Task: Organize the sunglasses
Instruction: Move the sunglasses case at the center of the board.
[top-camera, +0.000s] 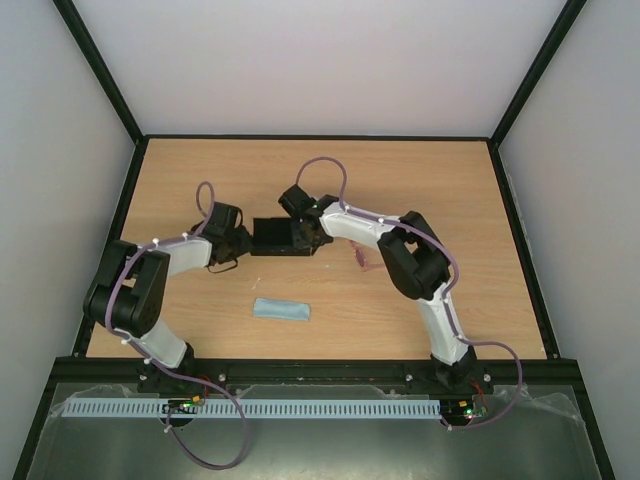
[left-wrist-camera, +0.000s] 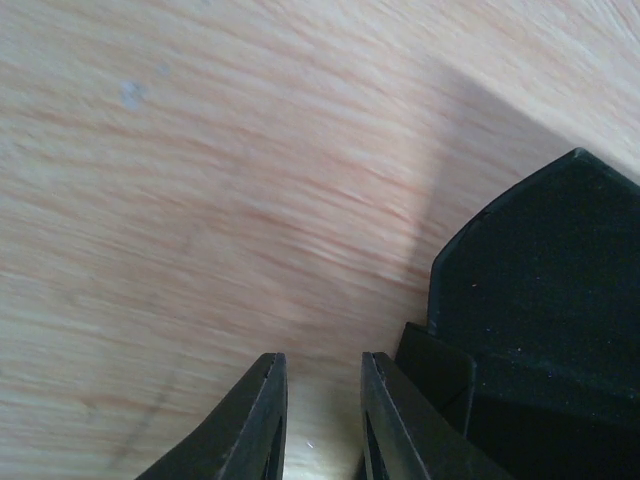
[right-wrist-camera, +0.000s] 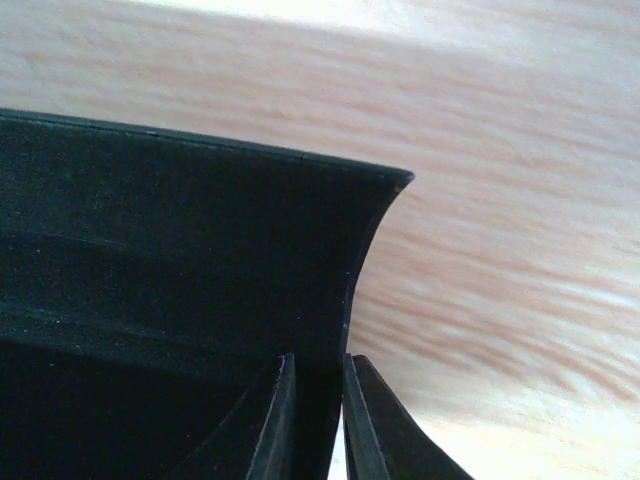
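Bench (top-camera: 420, 180): wooden, with both arms reaching in to its middle. Case (top-camera: 275, 238): black, oblong, lying mid-bench between the two tools. The right wrist view shows a dark hollow and a raised wall, so I judge it open. Cloth (top-camera: 281, 310): light blue, folded, on the bench nearer the arm bases and well apart from the case. Sunglasses (top-camera: 358, 257): pink, on bare bench just right of the case, partly under the right arm, touched by neither tool. Progress, as a judgement: early. The case is being handled, but the sunglasses are not yet picked up or in it. Left to do: lift them, lay them in the case and close it, perhaps with the cloth. Right tool (right-wrist-camera: 318, 365): jaws narrow, one finger on each side of the case's end wall, which fills the gap between them. This reads as a pinch on that wall. Left tool (left-wrist-camera: 320, 375): jaws narrow too, but only bare bench shows between them, so it holds nothing. The finger nearer the case sits just beside its other end; whether it touches, I cannot tell.
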